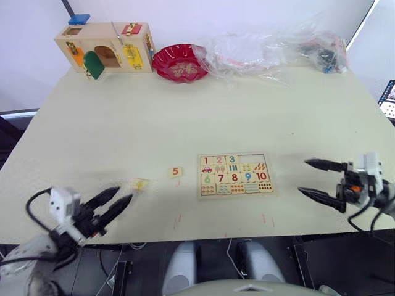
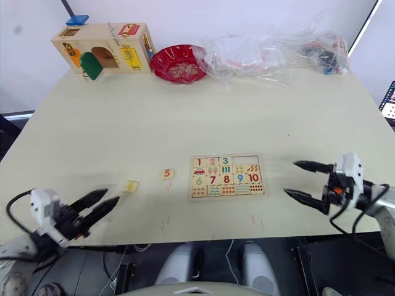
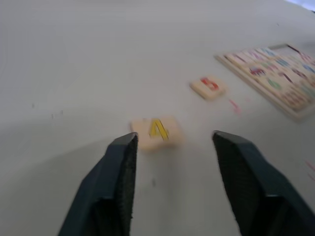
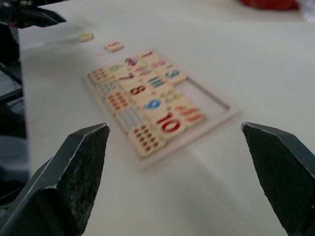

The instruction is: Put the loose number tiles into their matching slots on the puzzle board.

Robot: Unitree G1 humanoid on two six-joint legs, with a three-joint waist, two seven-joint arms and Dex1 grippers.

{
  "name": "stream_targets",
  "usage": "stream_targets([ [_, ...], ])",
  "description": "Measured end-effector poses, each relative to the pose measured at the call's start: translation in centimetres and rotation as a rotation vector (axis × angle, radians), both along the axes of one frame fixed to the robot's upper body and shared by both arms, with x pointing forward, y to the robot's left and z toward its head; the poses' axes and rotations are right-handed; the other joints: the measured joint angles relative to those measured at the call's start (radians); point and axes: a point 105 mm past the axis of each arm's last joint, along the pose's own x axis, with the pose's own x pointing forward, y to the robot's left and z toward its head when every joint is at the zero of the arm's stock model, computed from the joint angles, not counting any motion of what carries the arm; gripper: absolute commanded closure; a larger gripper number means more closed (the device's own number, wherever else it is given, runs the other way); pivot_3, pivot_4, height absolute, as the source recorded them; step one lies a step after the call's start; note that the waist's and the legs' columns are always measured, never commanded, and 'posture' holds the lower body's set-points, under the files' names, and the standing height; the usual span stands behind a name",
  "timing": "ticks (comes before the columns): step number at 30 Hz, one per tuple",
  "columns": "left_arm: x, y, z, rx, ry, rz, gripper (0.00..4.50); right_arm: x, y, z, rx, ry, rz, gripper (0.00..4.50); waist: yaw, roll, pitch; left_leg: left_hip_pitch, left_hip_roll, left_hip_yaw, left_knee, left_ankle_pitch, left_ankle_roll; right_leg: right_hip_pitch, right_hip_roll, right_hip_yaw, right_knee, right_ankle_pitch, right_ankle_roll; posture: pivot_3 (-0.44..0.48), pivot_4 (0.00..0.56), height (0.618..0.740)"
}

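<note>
Left gripper point(image 1: 117, 200): hovers over the worktop's near left corner, its two black fingers point(image 3: 115, 167) parted with nothing between them, tips pointing at the yellow tile.
Tile 4 point(image 1: 141, 184): pale square with a yellow 4, flat on the worktop point(image 1: 185, 117) just ahead of the left fingertips, near the front edge, left of centre.
Tile 5 point(image 1: 175, 172): pale square with a red 5, flat on the worktop between tile 4 and the puzzle board, apart from both.
Puzzle board point(image 1: 235, 175): lies flat a little right of centre, near the front edge. Tiles 1, 2 and 3 sit in the left part of its top row; 6 to 10 fill a lower row among the counting pictures.
Empty slots point(image 4: 204, 96): the right end of the board's top row is bare pale wood; in the right wrist view it reads as an open recess beside the 3.
Right gripper point(image 1: 317, 179): over the near right part of the worktop, just right of the board, fingers spread wide and holding nothing, tips aimed toward the board.
Wooden box point(image 1: 105, 48): far left corner, with coloured doors and latches.
Red bowl point(image 1: 180, 62): far edge, just right of the box.
Clear plastic bags point(image 1: 271, 52): crumpled along the far edge, from the bowl toward the far right corner.
</note>
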Motion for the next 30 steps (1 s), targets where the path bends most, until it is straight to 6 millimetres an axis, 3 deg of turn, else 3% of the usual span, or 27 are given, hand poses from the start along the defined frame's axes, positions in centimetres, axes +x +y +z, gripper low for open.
stream_targets([
  [2, -0.4, 0.5, 0.0, 0.011, 0.008, -0.013, 0.15, -0.5, -0.4, 0.0, 0.002, 0.013, -0.015, 0.00, 0.001, 0.000, 0.000, 0.000, 0.000, 0.000, 0.000, 0.000, 0.000, 0.000, 0.000, 0.000, 0.000, -0.001, -0.001, 0.000, 0.150, 0.740],
  [8, -0.5, 1.3, 0.1, 0.032, 0.015, -0.041, 0.15, -2.4, -1.9, 0.2, -0.037, 0.046, -0.076, 0.00, 0.000, -0.002, -0.001, 0.000, 0.000, 0.000, 0.000, 0.000, 0.000, 0.000, 0.000, 0.000, -0.001, -0.001, 0.000, 0.000, 0.150, 0.740],
  [15, 0.7, 1.0, 0.5, 0.054, 0.002, -0.081, 0.15, -2.6, -1.9, 0.5, -0.029, 0.048, -0.084, 0.00, -0.001, -0.002, -0.001, 0.000, 0.001, 0.000, 0.000, 0.000, 0.000, 0.000, 0.000, 0.000, -0.001, -0.001, 0.000, 0.000, 0.150, 0.740],
  [22, 3.2, 0.3, 3.3, 0.210, -0.002, -0.287, 0.15, -3.0, 1.6, 3.3, 0.042, -0.027, 0.106, 0.00, 0.001, -0.002, -0.001, 0.000, 0.001, 0.000, 0.000, 0.000, 0.000, 0.000, 0.001, 0.000, -0.002, -0.001, 0.000, 0.000, 0.150, 0.740],
  [30, 5.3, 0.9, 3.4, 0.296, 0.077, -0.612, 0.15, -2.6, 4.0, 3.9, 0.042, -0.076, 0.261, 0.00, 0.000, -0.003, -0.001, -0.002, 0.001, 0.000, -0.001, 0.000, 0.000, -0.001, 0.001, -0.001, -0.003, 0.001, 0.003, 0.000, 0.150, 0.740],
])
